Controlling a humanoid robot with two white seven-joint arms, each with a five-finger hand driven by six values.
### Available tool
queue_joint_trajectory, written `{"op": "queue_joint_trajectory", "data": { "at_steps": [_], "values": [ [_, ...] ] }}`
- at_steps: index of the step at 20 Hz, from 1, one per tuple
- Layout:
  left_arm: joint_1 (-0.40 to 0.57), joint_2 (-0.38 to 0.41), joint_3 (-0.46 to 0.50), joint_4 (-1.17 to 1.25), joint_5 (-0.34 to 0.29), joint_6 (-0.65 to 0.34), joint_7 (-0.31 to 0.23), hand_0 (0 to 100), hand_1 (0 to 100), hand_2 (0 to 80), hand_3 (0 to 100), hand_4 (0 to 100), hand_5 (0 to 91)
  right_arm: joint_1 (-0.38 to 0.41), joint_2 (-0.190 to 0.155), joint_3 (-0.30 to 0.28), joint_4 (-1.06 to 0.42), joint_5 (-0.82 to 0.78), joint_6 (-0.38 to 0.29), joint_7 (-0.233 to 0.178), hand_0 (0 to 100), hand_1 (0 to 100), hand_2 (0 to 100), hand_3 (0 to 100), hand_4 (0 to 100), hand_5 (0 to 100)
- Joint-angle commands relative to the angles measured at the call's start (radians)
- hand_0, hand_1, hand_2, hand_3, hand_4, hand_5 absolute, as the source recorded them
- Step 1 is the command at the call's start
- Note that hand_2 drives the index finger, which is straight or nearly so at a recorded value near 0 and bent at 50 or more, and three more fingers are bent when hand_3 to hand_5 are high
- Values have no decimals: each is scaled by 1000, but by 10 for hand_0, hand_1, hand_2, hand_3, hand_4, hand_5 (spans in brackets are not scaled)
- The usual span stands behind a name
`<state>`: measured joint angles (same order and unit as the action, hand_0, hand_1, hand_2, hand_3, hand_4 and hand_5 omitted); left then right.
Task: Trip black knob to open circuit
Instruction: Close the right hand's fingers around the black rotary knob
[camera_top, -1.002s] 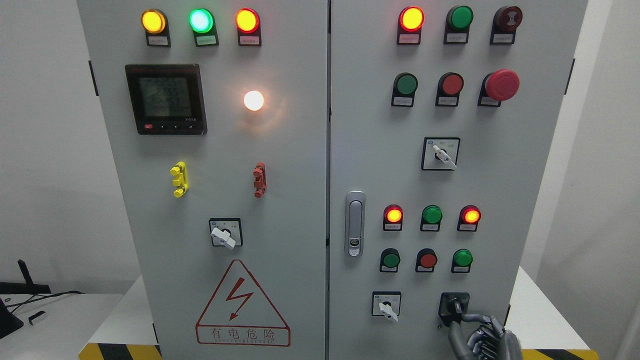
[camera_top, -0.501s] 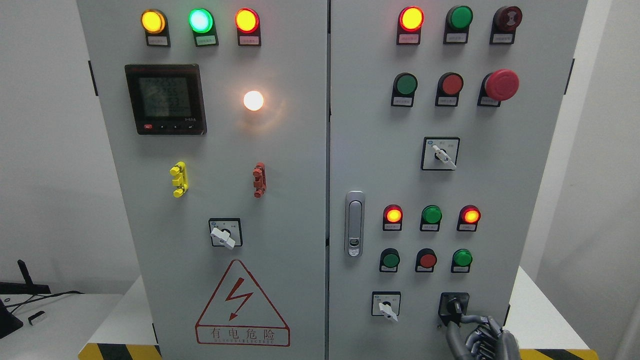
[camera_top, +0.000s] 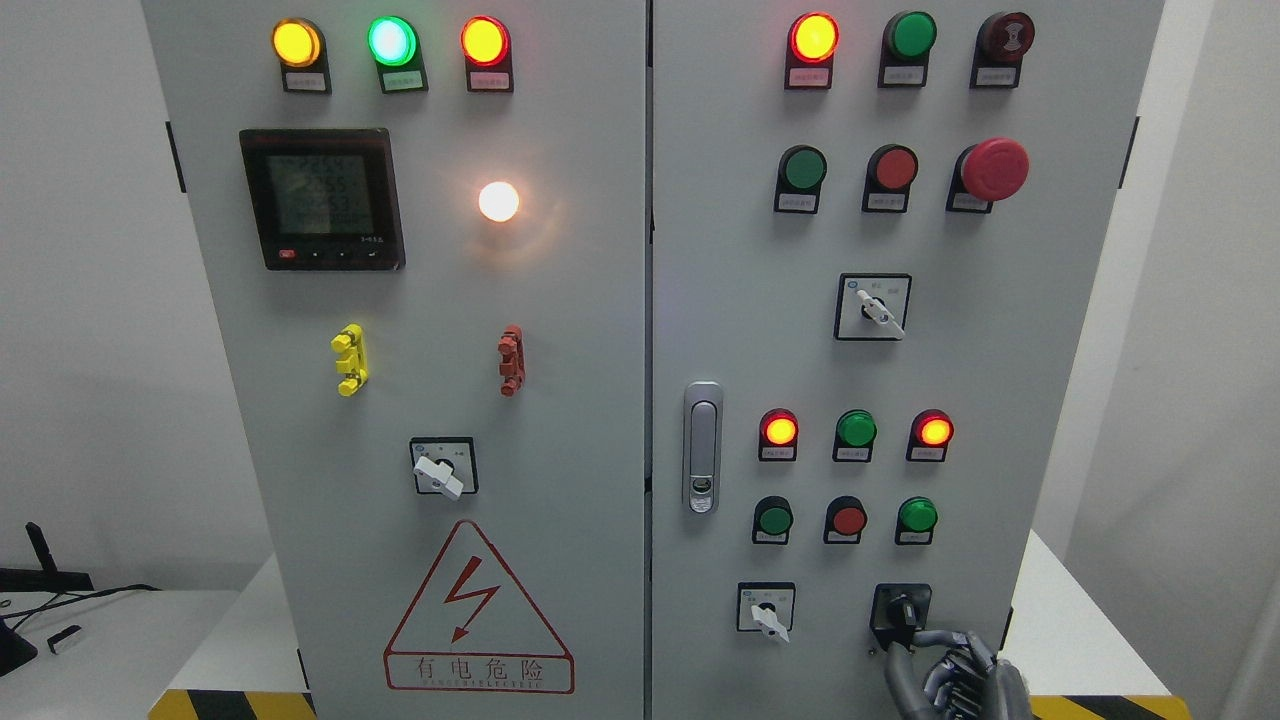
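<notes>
The tall grey metal cabinet (camera_top: 560, 330) carries the work on its right door (camera_top: 1000, 420). At that door's lower right corner sits the small black rotary knob (camera_top: 903, 610) on its black square plate. The right hand (camera_top: 950, 678) rises from the bottom edge just below and right of it, grey fingers (camera_top: 935, 637) reaching up-left to the knob's handle; whether they grip it I cannot tell. The handle looks roughly upright. The left hand is unseen.

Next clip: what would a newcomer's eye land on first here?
Probably the glowing white lamp on the left door and the big red mushroom button at upper right. Then the red lightning warning triangle at lower left, and the right robot hand at the black knob, bottom right.
</notes>
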<state>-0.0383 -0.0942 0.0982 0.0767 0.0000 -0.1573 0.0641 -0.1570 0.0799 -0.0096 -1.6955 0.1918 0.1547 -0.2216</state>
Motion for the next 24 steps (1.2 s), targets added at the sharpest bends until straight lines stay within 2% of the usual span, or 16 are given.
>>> {"op": "queue_joint_trajectory", "data": {
  "at_steps": [1, 24],
  "values": [
    [0, 1, 0, 0, 5, 1, 0, 120, 389, 0, 0, 0, 0, -6, 0, -15, 11, 0, -1, 5, 413, 744, 521, 917, 985, 1000],
    [0, 1, 0, 0, 5, 1, 0, 120, 389, 0, 0, 0, 0, -26, 1, -6, 27, 2, -1, 7, 414, 741, 524, 918, 988, 1000]
  ]
}}
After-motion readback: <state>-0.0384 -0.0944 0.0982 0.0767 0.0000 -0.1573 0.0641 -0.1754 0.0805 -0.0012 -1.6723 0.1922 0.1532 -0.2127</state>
